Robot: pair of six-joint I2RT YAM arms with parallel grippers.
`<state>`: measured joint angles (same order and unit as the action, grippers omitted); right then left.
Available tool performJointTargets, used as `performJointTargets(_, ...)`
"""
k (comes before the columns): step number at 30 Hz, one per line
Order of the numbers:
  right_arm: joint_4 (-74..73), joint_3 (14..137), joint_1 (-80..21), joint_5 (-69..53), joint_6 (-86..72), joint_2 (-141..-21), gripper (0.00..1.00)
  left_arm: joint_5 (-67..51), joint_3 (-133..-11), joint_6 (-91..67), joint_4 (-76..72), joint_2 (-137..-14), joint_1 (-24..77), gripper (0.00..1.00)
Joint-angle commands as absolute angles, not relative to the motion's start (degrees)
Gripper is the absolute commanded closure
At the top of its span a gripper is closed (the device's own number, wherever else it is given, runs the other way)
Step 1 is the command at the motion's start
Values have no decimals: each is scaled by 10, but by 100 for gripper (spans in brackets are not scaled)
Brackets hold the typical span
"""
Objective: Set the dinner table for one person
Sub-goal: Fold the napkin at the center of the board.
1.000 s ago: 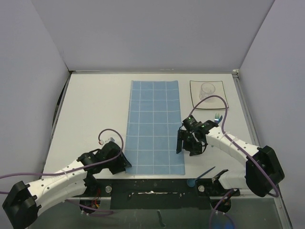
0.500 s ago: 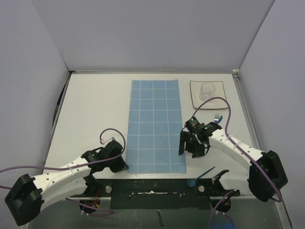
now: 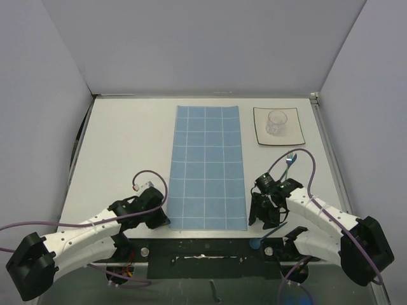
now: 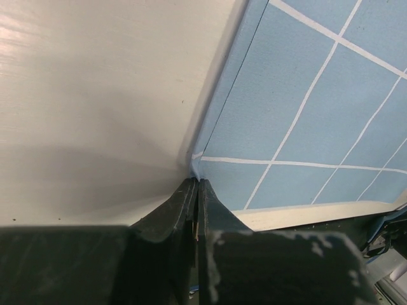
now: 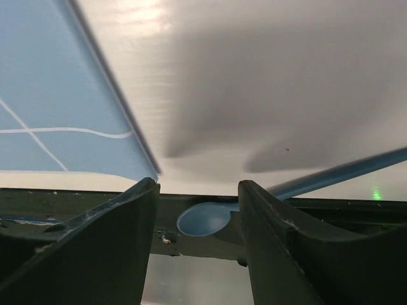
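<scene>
Left claw (image 4: 196, 184): pressed together, pinching the raised left edge of the blue placemat (image 4: 305, 95) near its front corner, low on the white dinner table (image 3: 127, 146) spreading beneath and ahead. Right claw (image 5: 197, 187): spread and empty over that table's near edge, with the blue spoon (image 5: 203, 218) bowl between its tips and the placemat just left. Farther off, beyond the wrist: fork (image 3: 290, 157), then plate (image 3: 289, 135) bearing a clear cup (image 3: 276, 121).

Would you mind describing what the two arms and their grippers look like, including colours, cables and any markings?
The left arm and right arm have white links with bulky black joints; a purple cable loops along each. The left gripper and right gripper have black, tapering fingers. A small green light glows on the right wrist.
</scene>
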<state>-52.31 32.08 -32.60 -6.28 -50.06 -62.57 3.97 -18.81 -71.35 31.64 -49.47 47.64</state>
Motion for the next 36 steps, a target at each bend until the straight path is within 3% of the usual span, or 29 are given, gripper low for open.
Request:
performJointTargets(1,-504,294,-324,-93,-535,-597,47,61,-199,-705,311,-508,477,100)
performJointTargets(11,-420,259,-336,-119,-548,-620,42,48,-201,-698,277,-545,477,100)
performJointTargets(24,-350,282,-340,-114,-528,-721,44,45,-192,-702,289,-527,477,100)
performJointTargets(30,-334,286,-341,-102,-520,-751,68,42,-187,-704,289,-522,477,100)
performJointTargets(33,-332,290,-341,-97,-516,-766,98,41,-183,-705,287,-520,477,100)
performJointTargets(36,-338,298,-343,-89,-509,-774,100,40,-182,-706,287,-518,477,100)
